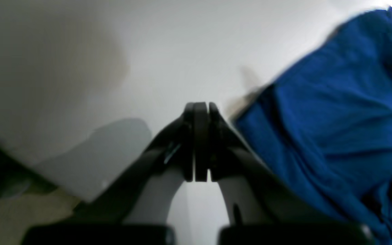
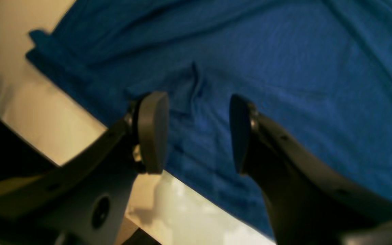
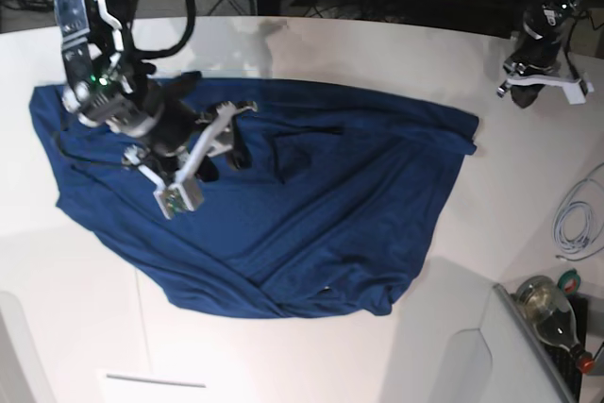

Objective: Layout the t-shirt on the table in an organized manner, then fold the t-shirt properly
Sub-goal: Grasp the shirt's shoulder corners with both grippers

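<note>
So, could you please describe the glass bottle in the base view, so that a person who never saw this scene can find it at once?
Start from the big white table with the blue t-shirt spread over it. Go to the bottom right corner of the base view, just past the table's edge, below the coil of white cable. There lies the bottle, the only clear glass thing, tilted with its red cap pointing to the lower right.

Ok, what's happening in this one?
A two-armed robot is working on a dark navy-blue thin-fabric t-shirt, which lies spread but wrinkled on the large smooth white table. The right hand hangs over the cloth with jaws apart, nothing between them. The left hand is shut and empty, off beside the shirt. No fold is made yet.
</note>
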